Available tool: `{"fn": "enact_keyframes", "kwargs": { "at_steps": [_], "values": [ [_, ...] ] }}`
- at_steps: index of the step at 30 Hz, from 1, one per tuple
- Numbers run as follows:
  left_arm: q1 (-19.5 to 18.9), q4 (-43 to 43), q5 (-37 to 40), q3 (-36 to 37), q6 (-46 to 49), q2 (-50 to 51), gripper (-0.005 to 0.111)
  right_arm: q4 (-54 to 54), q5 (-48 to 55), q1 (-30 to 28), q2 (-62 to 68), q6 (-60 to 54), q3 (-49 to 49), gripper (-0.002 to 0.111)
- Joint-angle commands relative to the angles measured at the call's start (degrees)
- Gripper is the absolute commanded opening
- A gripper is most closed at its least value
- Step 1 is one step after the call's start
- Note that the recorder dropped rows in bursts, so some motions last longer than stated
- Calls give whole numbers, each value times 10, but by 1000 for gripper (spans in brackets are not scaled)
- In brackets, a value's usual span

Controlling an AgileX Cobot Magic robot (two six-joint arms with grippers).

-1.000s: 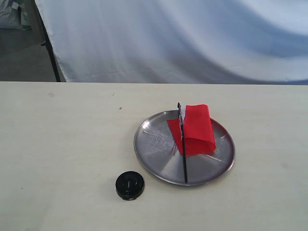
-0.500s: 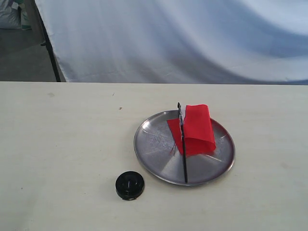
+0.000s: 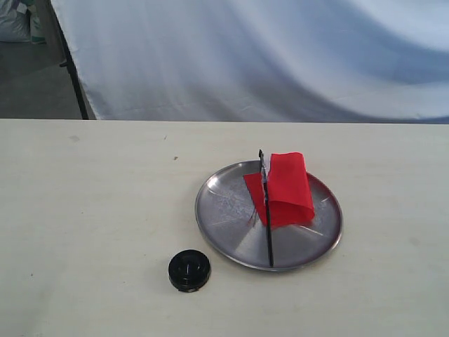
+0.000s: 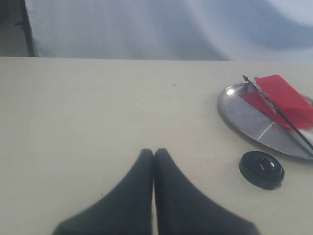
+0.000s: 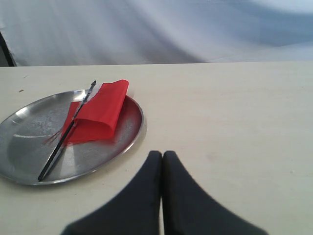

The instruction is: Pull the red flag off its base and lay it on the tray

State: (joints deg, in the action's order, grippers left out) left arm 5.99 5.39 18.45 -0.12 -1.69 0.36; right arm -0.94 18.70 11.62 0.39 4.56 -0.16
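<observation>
The red flag lies folded on the round silver tray, its thin black pole stretched across the plate. The black round base sits alone on the table, just off the tray's near left rim. Neither gripper shows in the exterior view. In the left wrist view my left gripper is shut and empty over bare table, with the base, tray and flag off to one side. My right gripper is shut and empty, close beside the tray holding the flag.
A pale cream table carries everything. A white cloth backdrop hangs behind its far edge, and a dark stand leg shows at the back left.
</observation>
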Motion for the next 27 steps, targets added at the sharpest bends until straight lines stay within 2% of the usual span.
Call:
{"fn": "enact_keyframes", "kwargs": {
  "at_steps": [1, 22, 27],
  "values": [
    [-1, 6, 2, 1, 2, -4, 0, -5, -3, 0, -4, -1, 2, 0],
    [-1, 8, 1, 1, -3, -4, 0, -5, -3, 0, -4, -1, 2, 0],
    [-44, 8, 1, 1, -3, -4, 0, -5, -3, 0, -4, -1, 2, 0]
  ]
}}
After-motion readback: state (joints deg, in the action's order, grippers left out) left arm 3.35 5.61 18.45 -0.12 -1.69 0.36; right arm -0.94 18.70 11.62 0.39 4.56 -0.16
